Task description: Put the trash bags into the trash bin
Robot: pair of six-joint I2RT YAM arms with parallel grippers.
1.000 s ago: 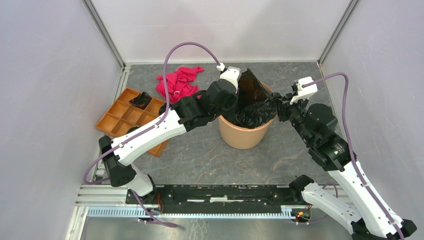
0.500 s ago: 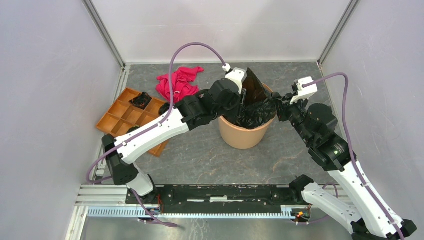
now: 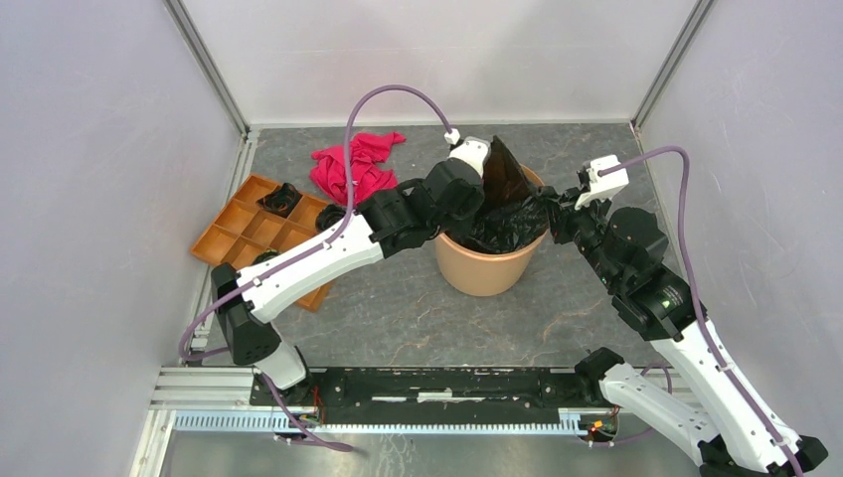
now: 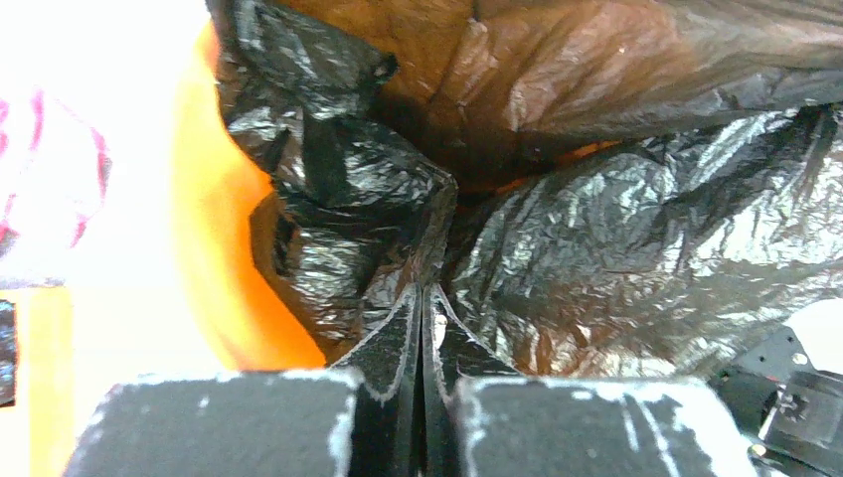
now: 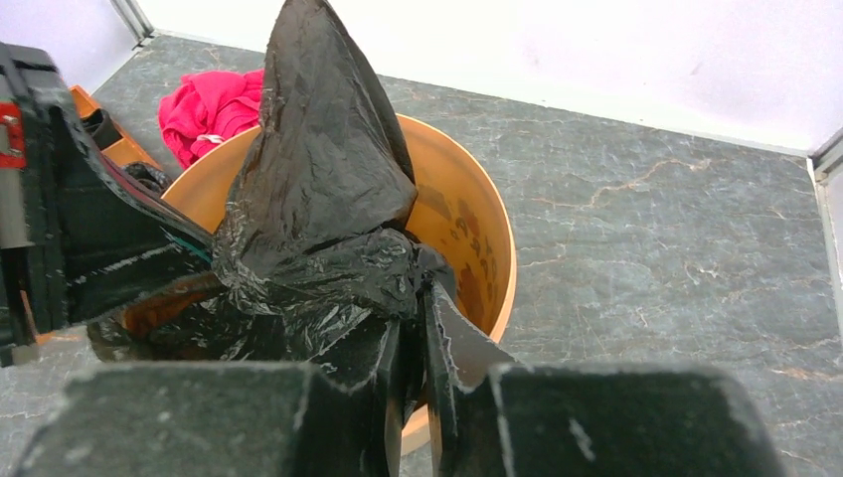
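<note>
Slightly deeper into the round terracotta plastic bin (image 3: 484, 270), creased black film bags (image 3: 509, 217) were pressed by left fingers (image 4: 390, 343) clenched on them; right fingers (image 5: 454, 343) grip too.

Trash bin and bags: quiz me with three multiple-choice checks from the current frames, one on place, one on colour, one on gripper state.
1. Where does the pink cloth lie relative to the trash bin?
A. inside it
B. on the table, left of it and farther from the arm bases
C. under it

2. What colour are the trash bags?
A. black
B. white
C. blue

3. How is the left gripper?
A. wide open
B. shut on bag film
C. shut on the cloth

Answers:
1 B: the top view shows the cloth on the table beyond the bin's left side.
2 A: the film is shiny black in every view.
3 B: the left wrist view shows the fingers together with film pinched between them.
</note>
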